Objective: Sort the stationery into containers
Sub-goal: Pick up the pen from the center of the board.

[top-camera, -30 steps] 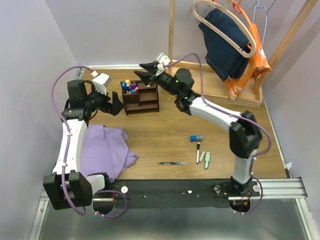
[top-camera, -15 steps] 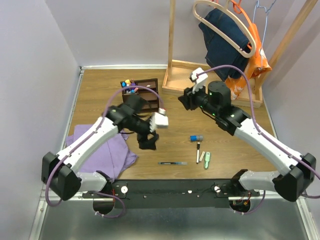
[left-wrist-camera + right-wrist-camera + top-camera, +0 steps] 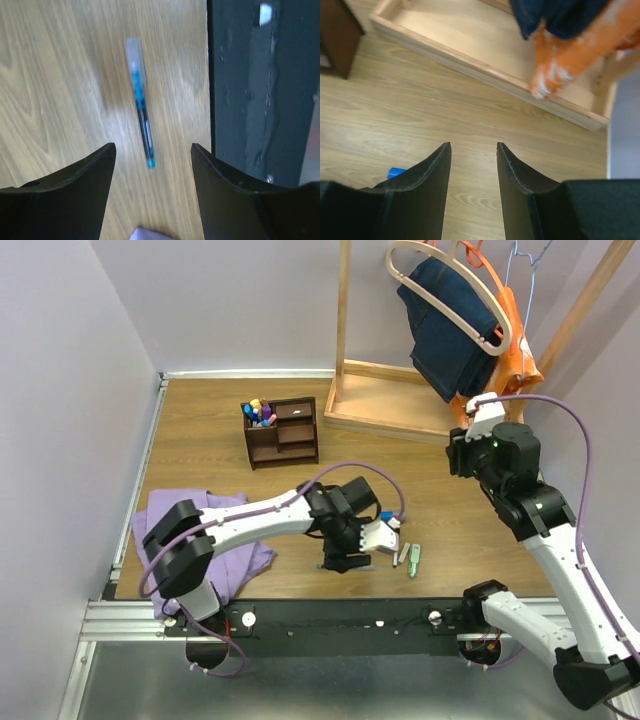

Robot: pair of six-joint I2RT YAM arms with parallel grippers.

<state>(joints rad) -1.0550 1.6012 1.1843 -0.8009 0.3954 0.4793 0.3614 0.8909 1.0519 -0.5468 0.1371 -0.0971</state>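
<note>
The dark brown organiser (image 3: 283, 433) stands at the back left, with several coloured pens (image 3: 260, 412) in its left compartment. A thin pen (image 3: 323, 567) lies near the table's front edge. My left gripper (image 3: 346, 560) hovers right above it, open and empty. In the left wrist view the blue and clear pen (image 3: 140, 116) lies just ahead of the open left gripper (image 3: 152, 146), its tip level with the fingertips. My right gripper (image 3: 456, 457) is open and empty, raised at the right. It shows over bare wood in the right wrist view (image 3: 473, 144), with the blue cylinder (image 3: 395, 172) at its left finger.
Two short pens (image 3: 399, 555) and a pale green piece (image 3: 413, 560) lie right of the left gripper. A purple cloth (image 3: 215, 540) covers the front left. The light wooden rack base (image 3: 400, 400) with hanging clothes (image 3: 450, 320) stands at the back. A black rail (image 3: 260, 90) runs along the front edge.
My left arm swung from beside the organiser down to the pen at the front edge. My right arm pulled back from the organiser to the right side. Both stay open.
</note>
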